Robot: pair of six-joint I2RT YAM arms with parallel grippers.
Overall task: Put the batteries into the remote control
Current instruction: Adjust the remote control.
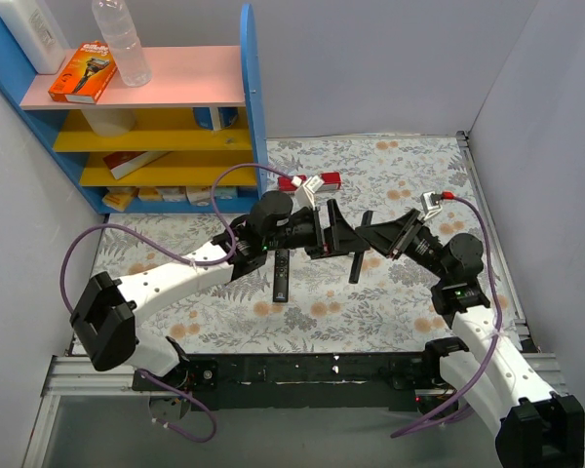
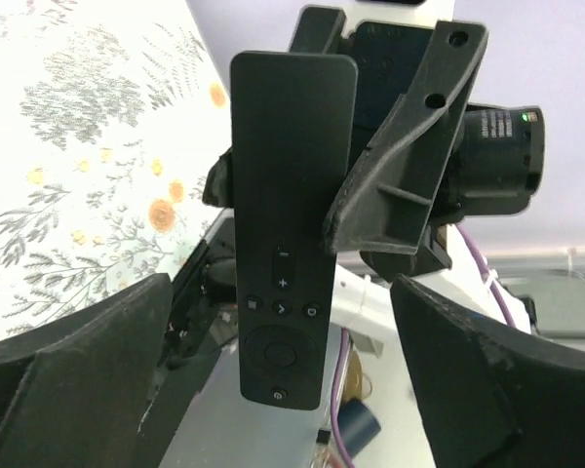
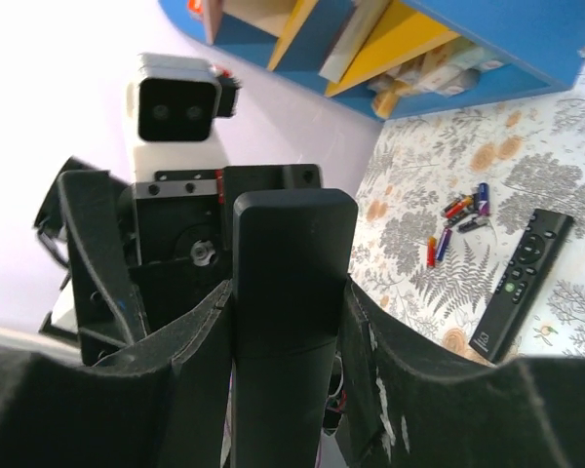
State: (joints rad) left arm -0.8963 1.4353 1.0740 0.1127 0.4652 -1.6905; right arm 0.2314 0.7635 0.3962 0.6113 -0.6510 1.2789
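Observation:
My right gripper (image 3: 292, 322) is shut on the plain black remote control (image 3: 291, 292) and holds it in the air, its back with the cover seam towards that camera. In the top view the remote control (image 1: 359, 255) hangs between the right gripper (image 1: 369, 239) and the left gripper (image 1: 337, 237). In the left wrist view its button face (image 2: 285, 234) shows. My left gripper (image 2: 283, 390) is open, with its fingers (image 2: 78, 380) wide on either side of the remote's lower end and not touching it. Red and blue batteries (image 3: 460, 216) lie loose on the cloth.
A slim black remote with light markings (image 1: 282, 276) lies on the floral cloth under the left arm, and also shows in the right wrist view (image 3: 523, 283). A blue shelf unit (image 1: 175, 127) stands at the back left. A red and white item (image 1: 310, 182) lies beside it.

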